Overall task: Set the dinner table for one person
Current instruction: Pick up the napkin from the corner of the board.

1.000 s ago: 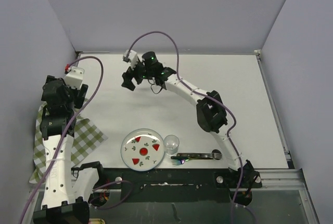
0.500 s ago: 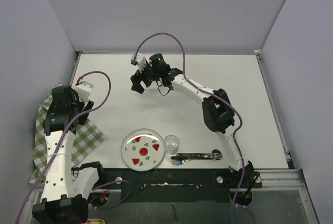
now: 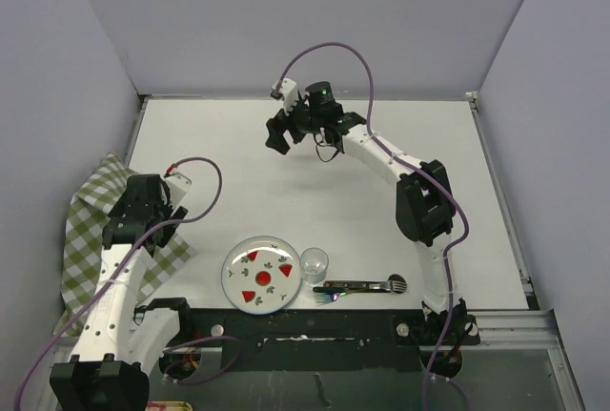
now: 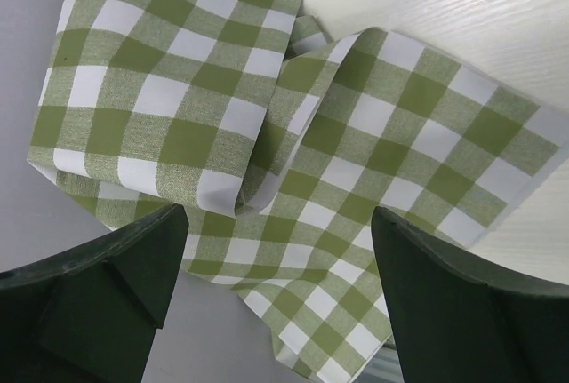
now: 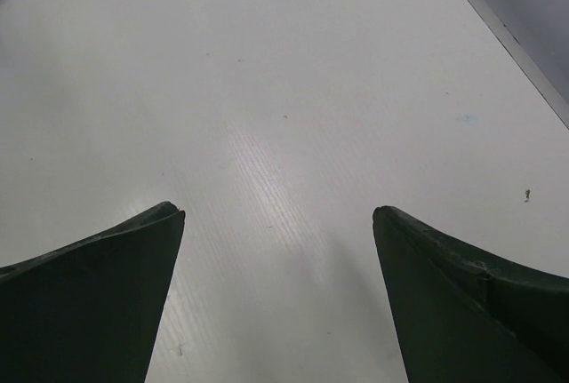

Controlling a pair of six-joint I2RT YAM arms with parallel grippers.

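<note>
White laminate with metal-railed edges, the dinner table (image 3: 457,192) fills the middle of the overhead view, enclosed by pale grey walls (image 3: 315,20) on three sides. At its near edge, between the two arm bases, a white plate (image 3: 229,273) carries red wedges and small green pieces. A clear glass (image 3: 315,262) stands just beside the plate's right rim. Cutlery (image 3: 357,287) with an iridescent sheen lies flat to the right of the glass, parallel to the near rail; the individual pieces cannot be told apart with certainty. A green-and-white checked cloth (image 3: 91,211) lies rumpled and folded at the table's left edge, partly overhanging it. The left gripper (image 4: 277,214) hangs directly above this cloth with its fingers spread wide, gripping nothing; the tips do not touch the fabric. The right gripper (image 5: 277,212) is extended over the far part of the table, well apart from the place setting, fingers likewise spread wide over bare tabletop, nothing between them.
</note>
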